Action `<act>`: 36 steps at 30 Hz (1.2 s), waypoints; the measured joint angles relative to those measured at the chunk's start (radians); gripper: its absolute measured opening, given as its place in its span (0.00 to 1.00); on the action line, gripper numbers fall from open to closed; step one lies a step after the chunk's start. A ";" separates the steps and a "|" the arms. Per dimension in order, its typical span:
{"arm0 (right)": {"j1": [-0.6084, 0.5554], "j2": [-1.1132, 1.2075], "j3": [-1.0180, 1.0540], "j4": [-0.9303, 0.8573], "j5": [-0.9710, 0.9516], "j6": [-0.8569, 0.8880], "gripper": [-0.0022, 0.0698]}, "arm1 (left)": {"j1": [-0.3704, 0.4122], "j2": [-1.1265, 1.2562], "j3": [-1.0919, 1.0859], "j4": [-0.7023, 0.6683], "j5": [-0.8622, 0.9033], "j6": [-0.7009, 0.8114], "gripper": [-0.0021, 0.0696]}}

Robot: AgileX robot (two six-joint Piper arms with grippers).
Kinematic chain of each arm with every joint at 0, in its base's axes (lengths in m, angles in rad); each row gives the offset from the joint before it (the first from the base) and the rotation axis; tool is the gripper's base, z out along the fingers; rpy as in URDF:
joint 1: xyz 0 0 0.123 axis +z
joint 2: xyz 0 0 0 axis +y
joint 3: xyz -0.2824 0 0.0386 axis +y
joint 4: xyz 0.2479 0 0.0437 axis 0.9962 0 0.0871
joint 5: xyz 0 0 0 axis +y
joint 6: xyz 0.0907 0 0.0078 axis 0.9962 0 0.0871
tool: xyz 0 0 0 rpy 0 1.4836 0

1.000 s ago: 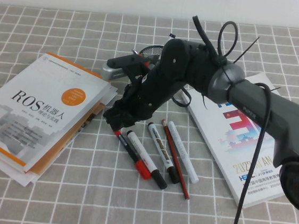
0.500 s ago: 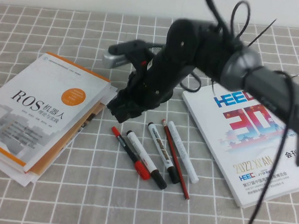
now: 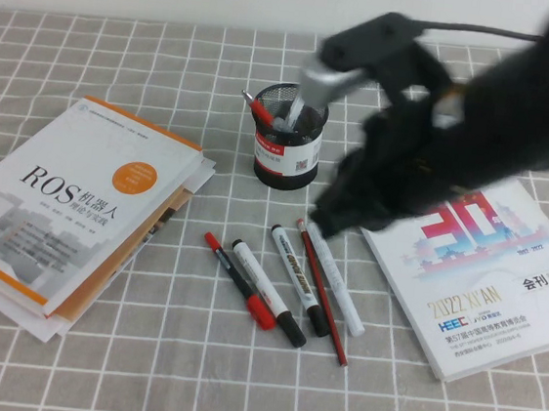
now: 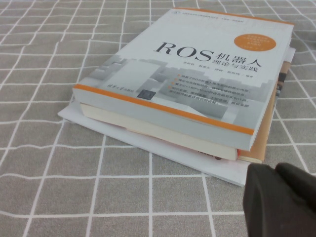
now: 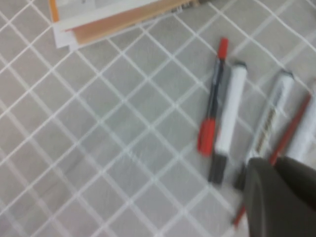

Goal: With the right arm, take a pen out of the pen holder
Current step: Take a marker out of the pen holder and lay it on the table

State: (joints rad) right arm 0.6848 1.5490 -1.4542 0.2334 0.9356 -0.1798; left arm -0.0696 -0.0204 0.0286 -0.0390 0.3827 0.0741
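Closed and empty, the right gripper (image 3: 330,217) hangs near-right of the black mesh pen holder (image 3: 287,138), over the far ends of five loose pens (image 3: 286,280). The left gripper (image 4: 281,200), closed, sits beside the ROS book stack (image 4: 187,74).

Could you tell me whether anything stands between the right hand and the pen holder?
Nothing visible: the right hand hovers shut beside the pen holder, above the loose pens; left hand sits by the books.
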 joint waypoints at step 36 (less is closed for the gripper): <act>-0.017 -0.697 0.576 -0.051 -0.093 0.078 0.01 | 0.000 0.000 0.000 0.002 0.000 0.000 0.02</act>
State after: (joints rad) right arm 0.6683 0.8520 -0.8785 0.1828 0.8422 -0.1019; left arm -0.0696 -0.0204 0.0286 -0.0373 0.3827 0.0741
